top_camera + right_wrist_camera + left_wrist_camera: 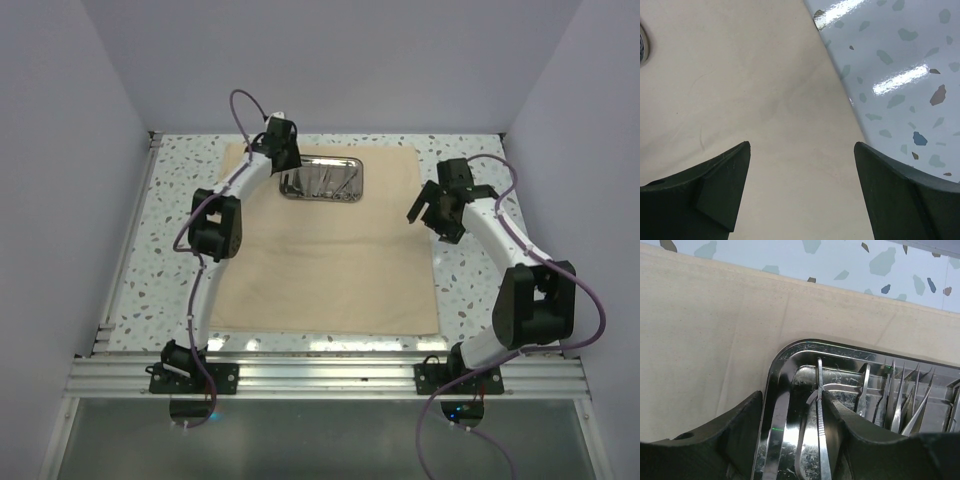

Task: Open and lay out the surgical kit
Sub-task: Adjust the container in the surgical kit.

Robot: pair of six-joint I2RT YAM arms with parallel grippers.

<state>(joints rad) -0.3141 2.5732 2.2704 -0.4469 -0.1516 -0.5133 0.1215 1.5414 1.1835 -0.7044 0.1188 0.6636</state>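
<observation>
Cloth (pixel 330 270) lies spread flat on the speckled table (pixel 150 260), covering most of its middle. The tray (pixel 345 159) sits on the cloth at the middle of its far edge, long side running left to right. Instruments (pixel 900 400) are still inside the tray: a row of thin, pointed tweezers-like pieces lying side by side toward the right, and a scissor-like tool (pixel 819 405) near the left end, its tip pointing to the far wall.

The left gripper (pixel 792 400) is down at the tray's left end. Its fingers are parted with a clear gap and straddle the tray's left wall. One finger (pixel 715 440) is outside the tray over the cloth, and the other (pixel 880 440) is inside the tray. The scissor-like tool lies right against the inner edge of the inside finger, while the outside finger is apart from it, so nothing is pinched. Whether the fingertips touch the tray floor cannot be told.

The right gripper (pixel 801 147) hangs above the cloth's right edge, well apart from the tray. Its fingers are spread wide with nothing between them. Below the gap, the cloth's edge runs diagonally, with bare table to the right.
</observation>
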